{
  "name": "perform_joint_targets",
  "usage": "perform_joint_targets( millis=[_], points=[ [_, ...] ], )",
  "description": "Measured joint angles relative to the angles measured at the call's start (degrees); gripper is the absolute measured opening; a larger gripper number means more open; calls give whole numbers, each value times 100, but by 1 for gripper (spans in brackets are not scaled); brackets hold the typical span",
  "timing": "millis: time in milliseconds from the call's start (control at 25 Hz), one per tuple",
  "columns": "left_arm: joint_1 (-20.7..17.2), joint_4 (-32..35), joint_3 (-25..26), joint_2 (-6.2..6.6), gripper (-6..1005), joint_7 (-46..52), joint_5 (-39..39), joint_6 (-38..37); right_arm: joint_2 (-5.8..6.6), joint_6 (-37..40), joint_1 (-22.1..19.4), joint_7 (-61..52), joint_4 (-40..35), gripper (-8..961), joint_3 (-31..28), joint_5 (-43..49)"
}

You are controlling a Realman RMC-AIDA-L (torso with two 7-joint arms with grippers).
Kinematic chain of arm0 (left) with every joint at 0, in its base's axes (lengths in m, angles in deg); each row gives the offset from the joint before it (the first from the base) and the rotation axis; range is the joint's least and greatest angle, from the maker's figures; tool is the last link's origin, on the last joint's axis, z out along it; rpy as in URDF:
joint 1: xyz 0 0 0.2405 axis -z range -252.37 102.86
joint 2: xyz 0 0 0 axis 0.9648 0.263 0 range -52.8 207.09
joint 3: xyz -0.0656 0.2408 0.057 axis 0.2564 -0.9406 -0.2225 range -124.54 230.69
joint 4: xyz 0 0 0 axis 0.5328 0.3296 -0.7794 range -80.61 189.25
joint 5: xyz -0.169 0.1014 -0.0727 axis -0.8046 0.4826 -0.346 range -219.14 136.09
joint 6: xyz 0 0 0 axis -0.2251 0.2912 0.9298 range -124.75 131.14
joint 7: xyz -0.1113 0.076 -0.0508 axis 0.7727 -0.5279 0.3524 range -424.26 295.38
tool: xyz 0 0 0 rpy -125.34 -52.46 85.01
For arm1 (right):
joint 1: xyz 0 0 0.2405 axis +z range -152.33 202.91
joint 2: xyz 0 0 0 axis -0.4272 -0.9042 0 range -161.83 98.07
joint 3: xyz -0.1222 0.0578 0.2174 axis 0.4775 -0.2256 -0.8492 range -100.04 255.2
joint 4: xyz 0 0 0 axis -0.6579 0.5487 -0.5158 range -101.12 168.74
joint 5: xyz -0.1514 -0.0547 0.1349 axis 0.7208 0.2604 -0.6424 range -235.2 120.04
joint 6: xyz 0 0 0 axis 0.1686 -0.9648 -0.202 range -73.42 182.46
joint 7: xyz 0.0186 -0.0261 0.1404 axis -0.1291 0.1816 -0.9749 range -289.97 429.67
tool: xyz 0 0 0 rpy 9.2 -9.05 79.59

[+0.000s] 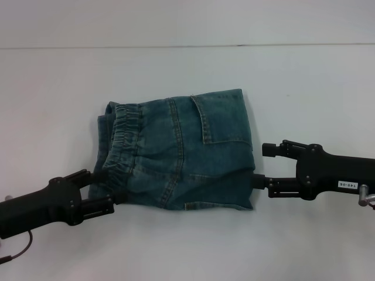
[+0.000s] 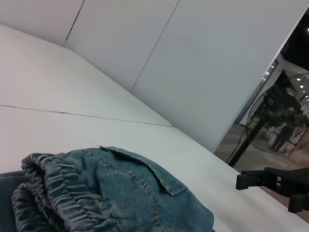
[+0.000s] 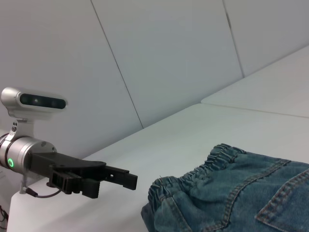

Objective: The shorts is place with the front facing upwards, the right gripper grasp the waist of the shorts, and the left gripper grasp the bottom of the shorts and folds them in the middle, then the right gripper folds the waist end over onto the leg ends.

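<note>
Head view: shorts (image 1: 176, 152) lie folded; my left hand (image 1: 111, 202) at their waist corner, right hand (image 1: 258, 181) at their hem—grips unclear. Lift evenly, keep edges aligned.

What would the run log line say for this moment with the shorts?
shorts: folded lengthwise on table, waistband on robot's left | left gripper: at waistband corner | right gripper: at leg-end edge
</note>
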Motion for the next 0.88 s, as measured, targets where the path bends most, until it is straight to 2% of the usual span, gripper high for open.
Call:
perform_joint_targets(
  millis=[880],
  points=[
    [43,0,36,-57,888,0,0,9,-13,-21,36,38,76,957,48,0]
  ],
)
